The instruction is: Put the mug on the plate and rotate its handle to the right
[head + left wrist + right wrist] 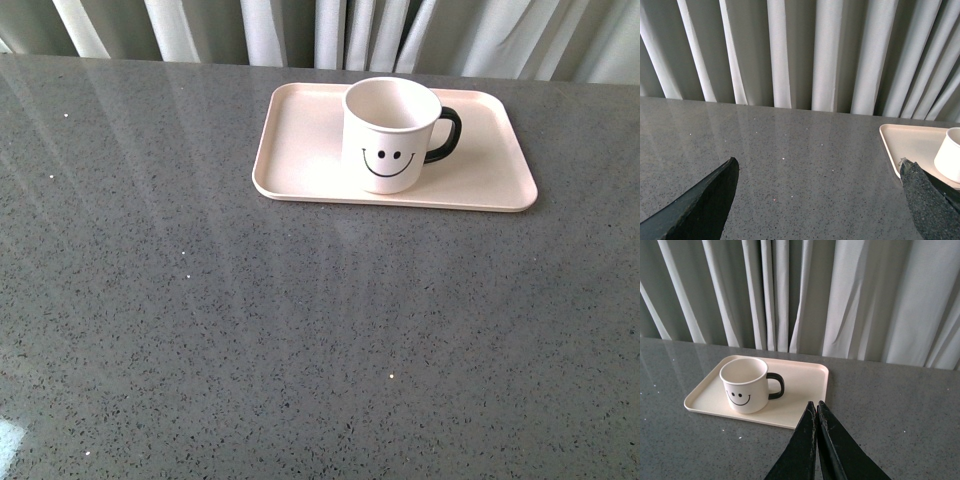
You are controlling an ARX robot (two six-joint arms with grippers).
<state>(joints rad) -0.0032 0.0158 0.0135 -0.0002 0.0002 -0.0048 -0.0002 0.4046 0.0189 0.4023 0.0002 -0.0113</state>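
While both arms are kept clear of front view, smiley-face mug [390, 133] is seen upright on pink-beige plate [300, 150], near its middle, face toward camera. Black handle [447, 133] is pointed right. Plate is set on grey speckled countertop [250, 330], before pale curtains [840, 295]. Left gripper [820, 192] is spread wide, nothing held. Right gripper [817, 412] is pressed closed, empty, apart from plate.

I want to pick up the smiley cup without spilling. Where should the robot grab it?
Probably by the black handle, coming from the robot's right side, since the loop sticks out that way over bare plate. The mug stands upright with an open top, so pinching its rim from above could work too. The right gripper looks closer to it.
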